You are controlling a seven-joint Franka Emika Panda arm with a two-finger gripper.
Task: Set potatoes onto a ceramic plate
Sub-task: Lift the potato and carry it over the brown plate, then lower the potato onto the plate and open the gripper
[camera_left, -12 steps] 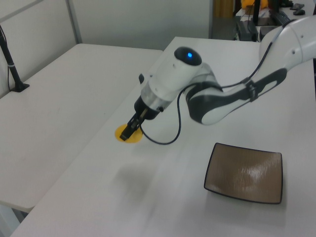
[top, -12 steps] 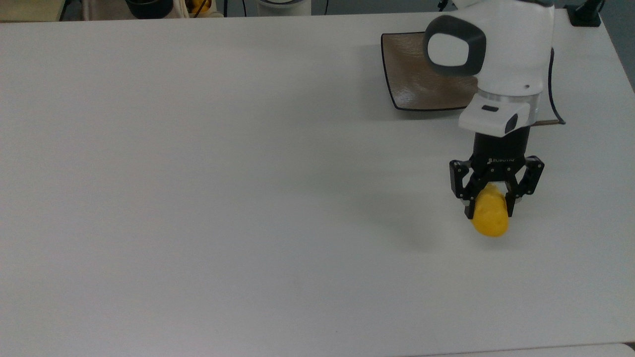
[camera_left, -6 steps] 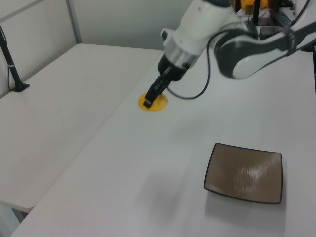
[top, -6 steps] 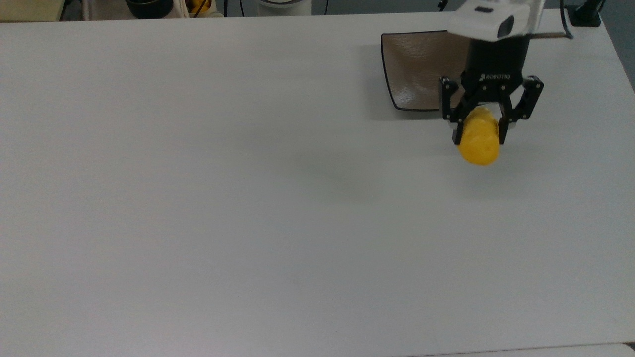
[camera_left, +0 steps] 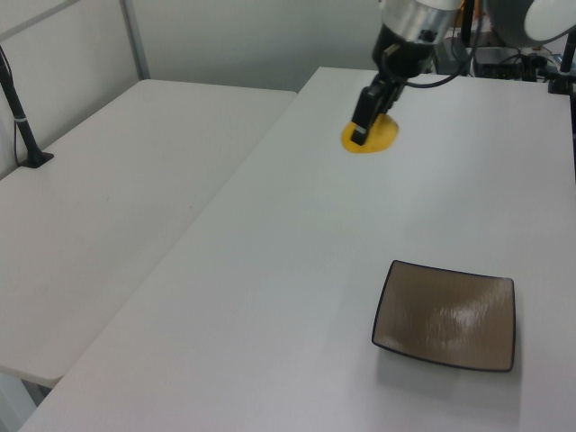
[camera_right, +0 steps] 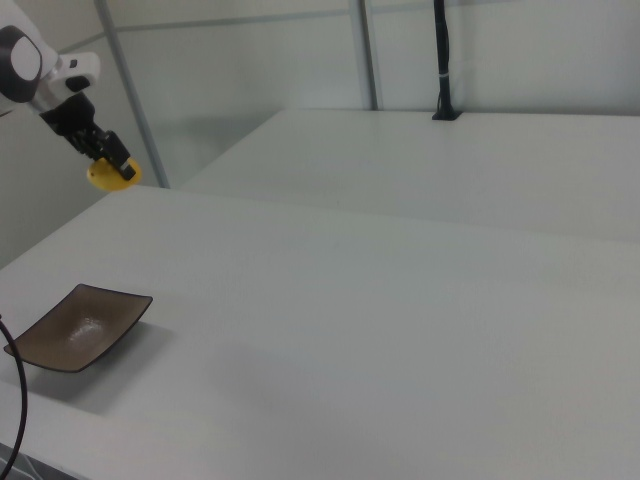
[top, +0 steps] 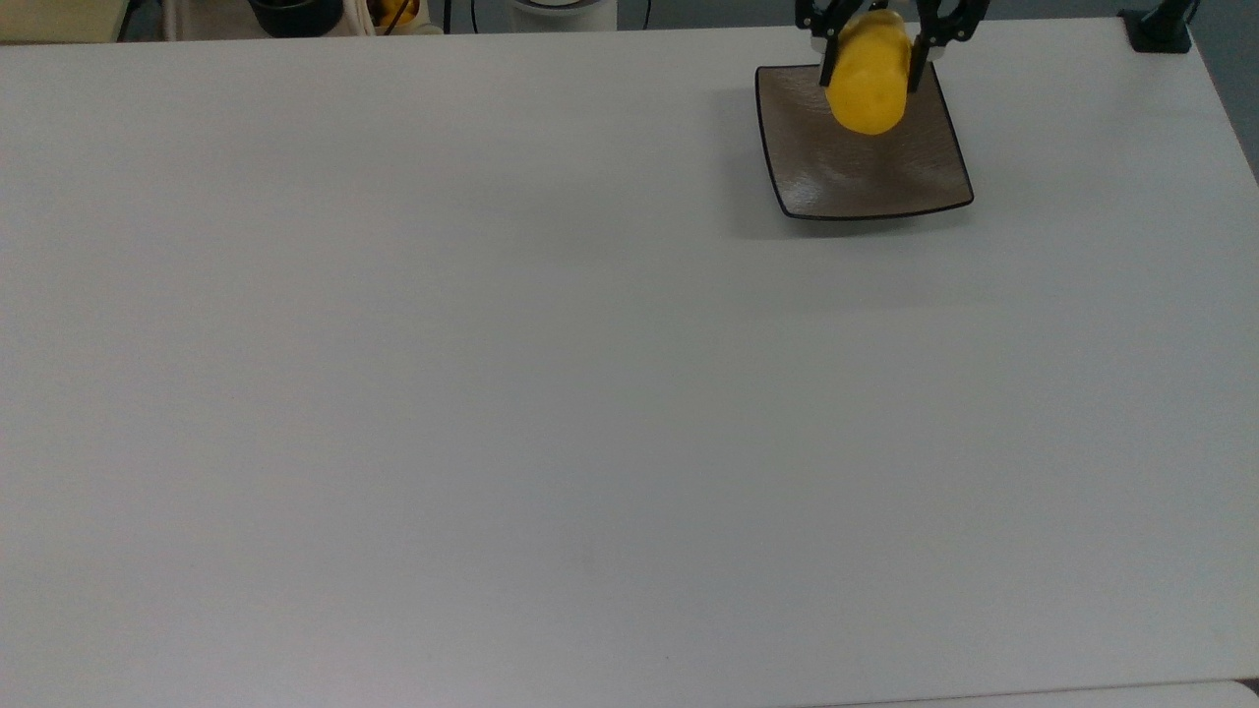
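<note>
My gripper [top: 871,67] is shut on the yellow potato [top: 868,79], at the upper edge of the top view. The potato overlaps the far half of the square brown ceramic plate [top: 866,162] there. The right view has the gripper [camera_right: 110,163] and potato [camera_right: 110,177] hanging high above the plate [camera_right: 80,325], which lies on the white table with nothing on it. In the left view the gripper [camera_left: 363,129] holds the potato [camera_left: 373,139] well up in the air, far above the plate [camera_left: 445,315]. Black fingers [top: 826,44] clamp both sides of the potato.
A black post base [top: 1159,29] stands at the table's corner on the top view's right. A second white table [camera_left: 108,198] adjoins, carrying a black post [camera_left: 22,117]. A dark bowl [top: 295,14] and a white object [top: 561,12] sit beyond the far edge.
The gripper has risen and carried the potato up the top view, from the bare table near the plate's front to above the plate. The grip has stayed shut.
</note>
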